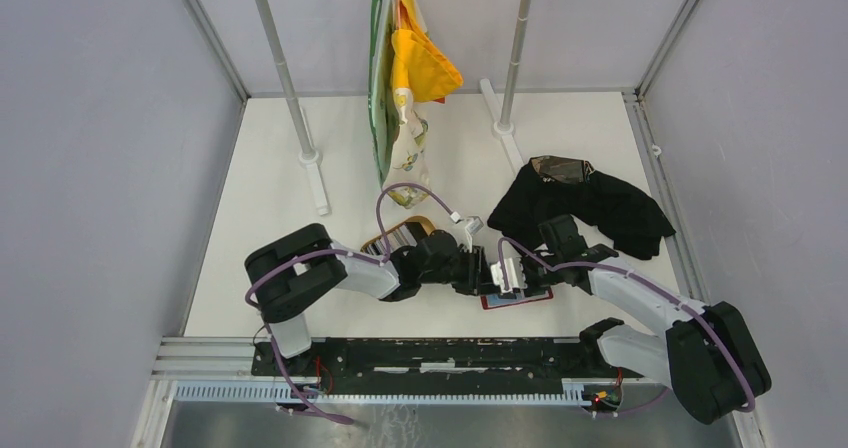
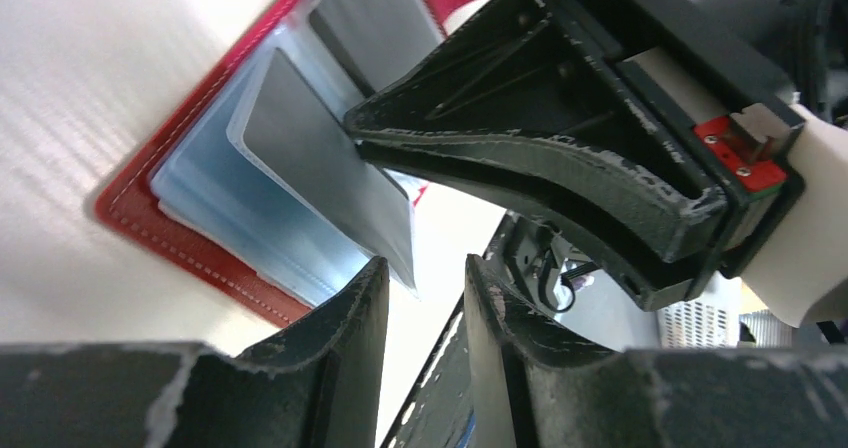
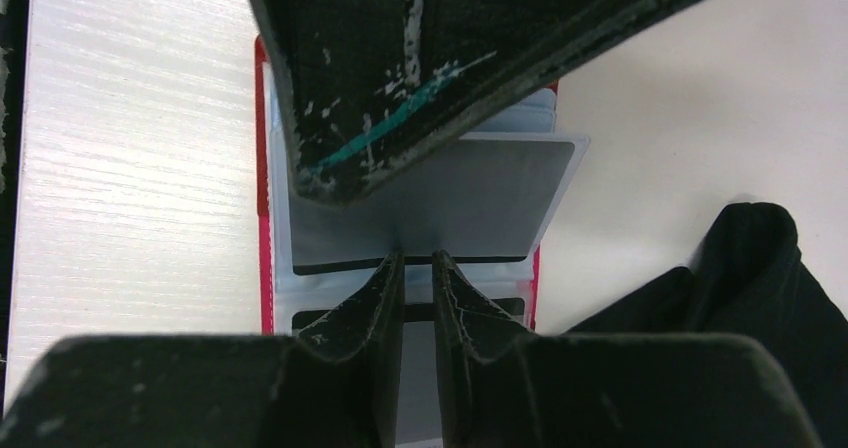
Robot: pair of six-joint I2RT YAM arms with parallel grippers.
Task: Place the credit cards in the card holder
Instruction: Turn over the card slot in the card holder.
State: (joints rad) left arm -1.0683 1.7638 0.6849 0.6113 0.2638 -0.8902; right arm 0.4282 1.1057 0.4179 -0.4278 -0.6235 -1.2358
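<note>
Bases of both arms sit at the near rim of the bench (image 1: pixel 270 198). Just beyond them, right of centre, the card holder (image 1: pixel 520 299) lies opened flat with its clear sleeves facing up. The right arm (image 1: pixel 640 303) reaches in over it from one side and the left arm (image 1: pixel 350 268) from the other, so the two sets of jaws stand close together above the red leaves. A grey card (image 3: pixel 480 198) lies straight ahead of the right jaws. Its long axis runs crosswise to the way they point, and its near long edge meets their tips. In the left wrist view the card sits tilted, with the opposite edge raised off the leaf. The right jaws are narrowed to a slit whose closing line runs along the card's edge, so it cannot be told whether they nip the card or only push it. The left jaws stand partly apart with nothing visible between them, and one finger hangs over the holder just past the card. The right arm looks better placed to send the card forward, along its short axis, into a sleeve mouth. The pale bench looks smooth, so the holder may skate under the push. A black cloth (image 1: pixel 590 208) lies near the holder's right side, apart from it. A tan tray (image 1: pixel 430 226) shows behind the left arm. Rack poles (image 1: pixel 285 68) and hanging bags (image 1: pixel 410 78) stand farthest back, well clear.
</note>
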